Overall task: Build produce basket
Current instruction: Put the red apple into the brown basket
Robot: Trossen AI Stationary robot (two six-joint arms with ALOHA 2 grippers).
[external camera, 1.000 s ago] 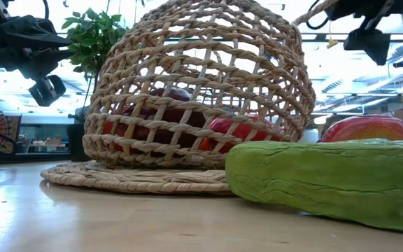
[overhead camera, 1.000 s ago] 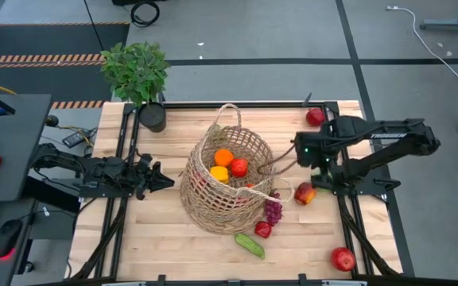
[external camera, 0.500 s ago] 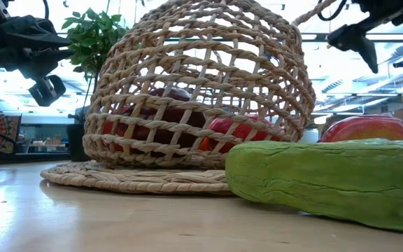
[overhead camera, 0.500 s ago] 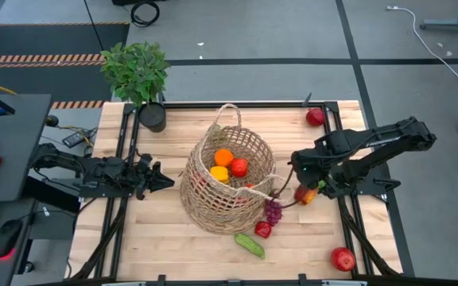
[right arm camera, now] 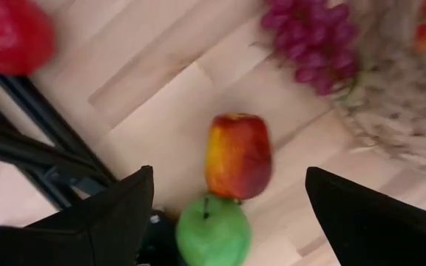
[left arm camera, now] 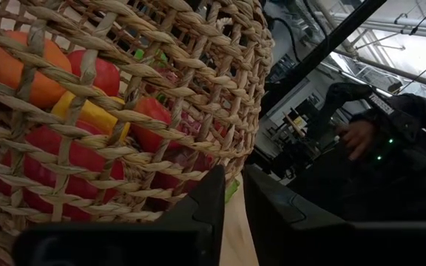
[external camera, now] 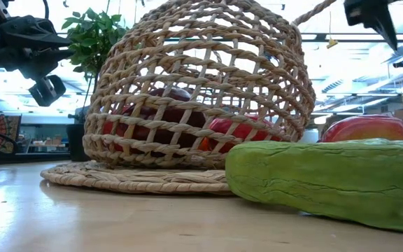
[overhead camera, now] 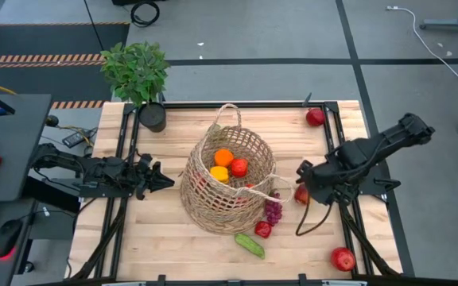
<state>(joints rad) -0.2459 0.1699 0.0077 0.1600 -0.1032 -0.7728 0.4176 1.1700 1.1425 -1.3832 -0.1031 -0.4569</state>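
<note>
Hovering over a red-yellow toy apple (right arm camera: 237,156) and a green toy apple (right arm camera: 213,235) on the wooden desk (overhead camera: 165,230), the right end effector (right arm camera: 228,196) is spread wide, holding nothing. Nearby lies the round tan wicker basket (overhead camera: 227,181), upright, beside purple grapes (overhead camera: 273,210). The left end effector (overhead camera: 162,180) waits nearly closed, empty.

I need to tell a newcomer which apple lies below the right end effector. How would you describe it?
Start at the wicker basket in the middle of the table, then go to its right side, past the purple grapes. There a red-and-yellow apple lies on the wood under the open right end effector. A plain green apple touches it; only this one is two-coloured.
</note>
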